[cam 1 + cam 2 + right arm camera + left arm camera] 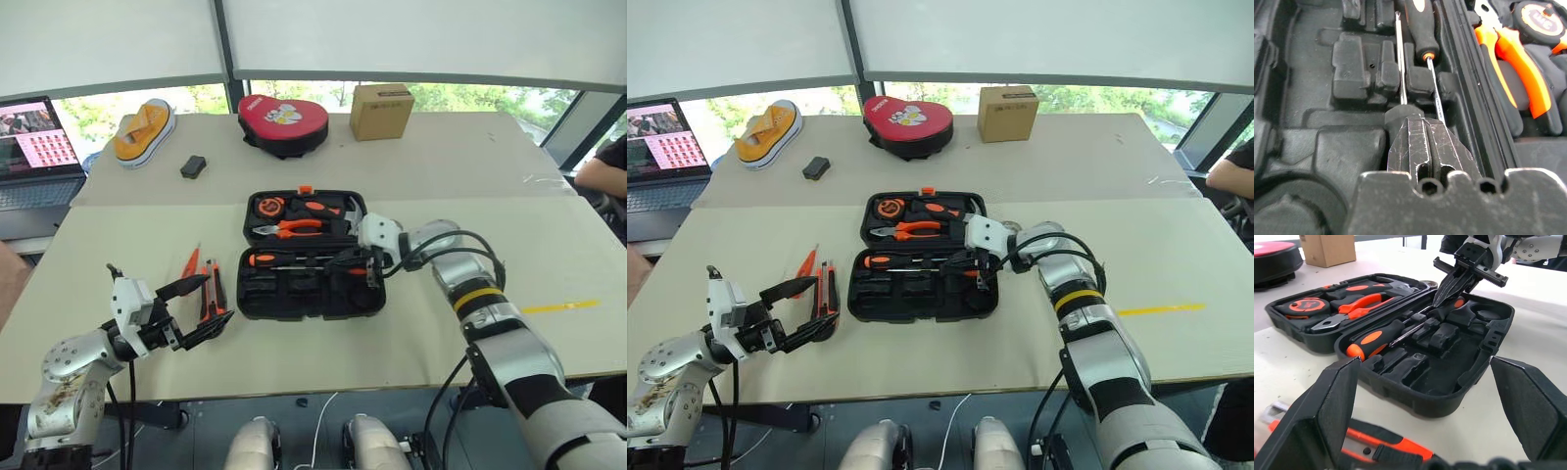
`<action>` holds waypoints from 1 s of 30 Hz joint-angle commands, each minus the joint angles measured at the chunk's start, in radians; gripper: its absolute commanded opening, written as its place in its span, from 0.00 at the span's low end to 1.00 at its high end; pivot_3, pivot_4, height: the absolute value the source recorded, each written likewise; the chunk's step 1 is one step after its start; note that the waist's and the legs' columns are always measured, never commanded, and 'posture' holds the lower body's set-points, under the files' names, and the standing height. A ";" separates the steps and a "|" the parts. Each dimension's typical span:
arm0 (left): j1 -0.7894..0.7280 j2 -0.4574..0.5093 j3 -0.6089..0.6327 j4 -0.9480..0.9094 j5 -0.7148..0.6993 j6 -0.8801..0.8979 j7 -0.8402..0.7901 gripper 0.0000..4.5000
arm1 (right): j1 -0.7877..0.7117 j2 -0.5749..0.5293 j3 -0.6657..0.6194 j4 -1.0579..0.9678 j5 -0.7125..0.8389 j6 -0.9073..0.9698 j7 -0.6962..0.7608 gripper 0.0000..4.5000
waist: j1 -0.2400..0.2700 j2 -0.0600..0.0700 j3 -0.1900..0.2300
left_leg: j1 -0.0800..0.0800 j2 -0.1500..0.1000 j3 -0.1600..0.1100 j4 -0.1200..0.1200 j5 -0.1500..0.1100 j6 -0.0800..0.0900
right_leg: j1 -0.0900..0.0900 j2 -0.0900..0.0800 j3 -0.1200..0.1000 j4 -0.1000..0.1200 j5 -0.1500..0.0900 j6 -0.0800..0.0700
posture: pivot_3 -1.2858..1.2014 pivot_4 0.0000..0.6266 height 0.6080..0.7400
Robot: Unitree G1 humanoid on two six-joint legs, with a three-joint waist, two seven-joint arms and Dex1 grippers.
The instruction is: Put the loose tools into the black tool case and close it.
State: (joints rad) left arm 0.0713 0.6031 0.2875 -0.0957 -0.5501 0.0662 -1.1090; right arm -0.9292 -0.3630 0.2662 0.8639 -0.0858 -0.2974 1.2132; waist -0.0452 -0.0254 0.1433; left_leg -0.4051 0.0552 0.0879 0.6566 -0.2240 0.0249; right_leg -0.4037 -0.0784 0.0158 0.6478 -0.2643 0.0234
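The black tool case (pixel 309 311) lies open in the middle of the table. Two black-and-orange screwdrivers lie head to tail in its near half, one with its handle (pixel 261 259) to the left. The other's handle (pixel 1458 302) sits under my right gripper (pixel 372 277), which is shut and points down into the case, tips on or just above that handle. The orange-black utility knife (pixel 212 292) and the slim orange tester screwdriver (pixel 191 262) lie on the table left of the case. My left gripper (pixel 201 306) stands open just in front of the knife, holding nothing.
Orange-handled pliers (pixel 294 228) and a tape measure (pixel 266 207) sit in the case's far half. A red pouch (pixel 284 122), a cardboard box (pixel 380 110), a yellow shoe (pixel 145 132) and a small black object (pixel 193 166) stand at the back. A laptop (pixel 34 157) is at the left.
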 commanded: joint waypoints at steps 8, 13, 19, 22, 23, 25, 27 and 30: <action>0.048 -0.007 0.087 -0.038 -0.044 0.011 0.073 1.00 | 0.035 0.011 -0.043 -0.045 0.052 -0.097 -0.026 0.01 | -0.010 -0.002 -0.002 | 0.006 0.001 0.002 -0.007 0.002 -0.003 | 0.001 0.000 0.001 0.000 0.000 -0.002 | 0.52 0.24 1.00; 0.161 0.012 0.247 -0.041 -0.094 0.057 0.133 1.00 | 0.126 -0.069 -0.216 -0.230 0.316 0.015 0.120 0.13 | -0.002 -0.002 0.000 | 0.001 0.002 0.003 -0.009 0.002 -0.003 | -0.003 -0.001 0.000 -0.001 0.000 -0.002 | 0.52 0.24 1.00; 0.344 0.038 0.453 0.019 -0.078 0.119 0.226 1.00 | 0.368 -0.201 -0.354 -0.453 0.457 0.092 0.130 0.55 | 0.008 -0.002 0.000 | 0.001 0.001 0.003 -0.012 0.001 -0.003 | -0.002 -0.011 -0.005 -0.007 0.000 -0.002 | 0.52 0.24 1.00; 0.416 0.050 0.514 0.058 -0.072 0.157 0.244 1.00 | 0.518 -0.239 -0.430 -0.516 0.520 0.041 0.167 0.78 | 0.013 -0.002 0.000 | 0.002 0.000 0.003 -0.013 0.001 -0.003 | -0.001 -0.012 -0.006 -0.007 0.000 -0.003 | 0.52 0.24 1.00; 0.432 0.051 0.525 0.063 -0.072 0.166 0.247 1.00 | 0.554 -0.246 -0.448 -0.526 0.531 0.025 0.169 0.86 | 0.014 -0.003 0.000 | 0.002 -0.001 0.003 -0.013 0.001 -0.003 | -0.001 -0.013 -0.006 -0.007 -0.001 -0.003 | 0.52 0.24 1.00; 0.458 0.057 0.536 0.061 -0.073 0.202 0.263 1.00 | 0.612 -0.264 -0.474 -0.547 0.543 0.030 0.161 0.99 | 0.016 -0.003 0.000 | 0.003 -0.003 0.003 -0.013 0.001 -0.003 | -0.001 -0.013 -0.005 -0.007 -0.001 -0.003 | 0.52 0.24 1.00; 0.481 0.073 0.528 0.018 -0.112 0.281 0.253 1.00 | 0.666 -0.276 -0.499 -0.581 0.593 0.074 0.177 0.99 | 0.019 -0.003 0.000 | 0.002 -0.004 0.004 -0.013 0.002 -0.002 | -0.001 -0.012 -0.005 -0.007 -0.001 -0.003 | 0.52 0.24 1.00; 0.446 0.101 0.496 -0.071 -0.160 0.382 0.271 1.00 | 0.695 -0.252 -0.508 -0.661 0.622 0.079 0.137 0.99 | 0.026 -0.005 0.000 | 0.003 -0.004 0.003 -0.012 0.002 -0.003 | -0.001 -0.011 -0.005 -0.006 -0.001 -0.003 | 0.52 0.24 1.00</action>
State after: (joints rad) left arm 0.5416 0.6738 0.7872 -0.0859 -0.6703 0.3985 -0.8500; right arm -0.2273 -0.6205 -0.2184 0.2861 0.4917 -0.2287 1.3717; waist -0.0192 -0.0299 0.1437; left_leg -0.4019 0.0512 0.0910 0.6441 -0.2225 0.0224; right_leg -0.4044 -0.0894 0.0107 0.6421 -0.2652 0.0205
